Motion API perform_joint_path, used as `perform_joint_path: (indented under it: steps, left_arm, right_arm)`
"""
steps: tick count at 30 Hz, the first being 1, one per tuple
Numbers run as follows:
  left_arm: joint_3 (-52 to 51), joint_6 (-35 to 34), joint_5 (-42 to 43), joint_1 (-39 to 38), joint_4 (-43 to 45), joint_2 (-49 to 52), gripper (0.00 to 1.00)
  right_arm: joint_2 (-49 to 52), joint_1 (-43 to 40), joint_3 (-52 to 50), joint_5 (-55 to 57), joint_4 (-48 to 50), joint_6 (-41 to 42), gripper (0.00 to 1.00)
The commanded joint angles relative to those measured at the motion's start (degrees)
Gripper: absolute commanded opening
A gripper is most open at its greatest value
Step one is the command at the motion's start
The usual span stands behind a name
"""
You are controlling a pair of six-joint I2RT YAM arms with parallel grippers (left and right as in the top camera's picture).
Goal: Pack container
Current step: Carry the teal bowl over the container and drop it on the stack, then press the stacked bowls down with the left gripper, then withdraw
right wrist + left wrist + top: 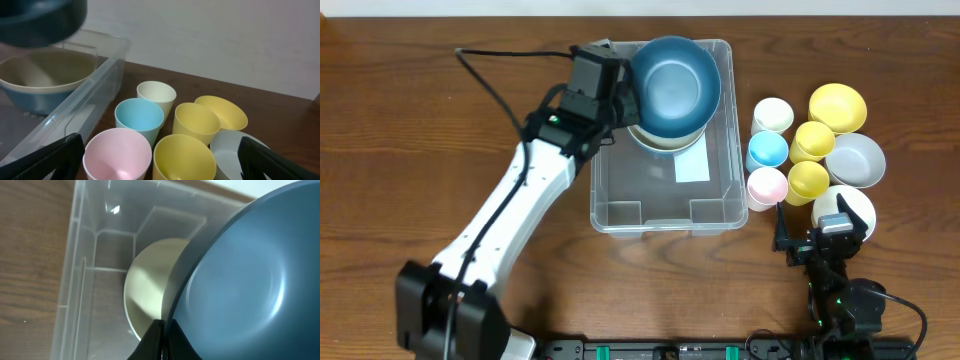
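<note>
**Operator:** Where is the container, and how would it take a grip?

**Spotter:** The container point(665, 226) sits mid-tabletop point(410, 120), just left of your row of cups point(767, 150). I'd judge it light, thin-walled and slick. The sides will probably flex, so if you need to shift it, pinch the rolled rim rather than pushing on a wall.

**Operator:** What's inside it?

**Spotter:** One cream-lined bowl point(147, 290) at the far end. On the rest of the floor you'll see only the white label point(692, 168).

**Operator:** And my claws?

**Spotter:** Your left claw point(161, 339) is clenched on the rim of the blue bowl point(675, 85), which hangs above the cream-lined one. Your right claw point(160, 150) is spread wide and holds nothing. It faces the cups and the loose bowls point(855, 160) to the right of the container.
</note>
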Motion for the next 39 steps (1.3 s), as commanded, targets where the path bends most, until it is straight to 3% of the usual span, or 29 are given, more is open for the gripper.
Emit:
perform_joint_path:
  steps: [1,2,4,5,9,19,20,21,22,30,39]
  left_arm:
    - [0.96,0.81,-1.14,-0.42,0.61,1.81,0.06]
    - [0.96,0.81,-1.14,-0.35,0.61,2.16,0.12]
    - [0.96,0.81,-1.75,-0.31,0.7,2.6,0.46]
    - [0.96,0.85,-1.97,-0.31,0.83,2.62,0.57]
    - [0.96,1.44,-1.9,-0.31,1.2,2.4,0.64]
    - [0.96,1.44,0.66,-2.99,-4.7,2.36,0.43]
    - [0.96,1.44,0.68,-3.37,-5.46,2.36,0.38]
    - [0.96,1.44,0.68,-3.89,-6.4,2.36,0.25]
    - [0.96,1.46,0.66,-4.44,-7.45,2.36,0.06]
    - [0.74,1.46,0.55,-9.68,-14.19,2.45,0.06]
    - [0.13,1.44,-4.39,-13.79,-14.95,5.81,0.06]
  right_arm:
    - [-0.07,-0.31,-0.09,-0.24,-0.22,-0.42,0.99]
    - [-0.07,-0.31,-0.09,-0.24,-0.22,-0.42,0.99]
    - [-0.07,-0.31,-0.09,-0.24,-0.22,-0.42,0.99]
    - [-0.07,-0.31,-0.09,-0.24,-0.22,-0.42,0.99]
    - [-0.07,-0.31,-0.09,-0.24,-0.22,-0.42,0.99]
    - [-0.07,-0.31,-0.09,-0.24,-0.22,-0.42,0.99]
    - [-0.07,-0.31,-0.09,-0.24,-0.22,-0.42,0.99]
    - [-0.07,-0.31,-0.09,-0.24,-0.22,-0.42,0.99]
    - [-0.07,-0.31,-0.09,-0.24,-0.22,-0.42,0.99]
    - [-0.07,-0.31,-0.09,-0.24,-0.22,-0.42,0.99]
    - [-0.07,-0.31,-0.09,-0.24,-0.22,-0.42,0.99]
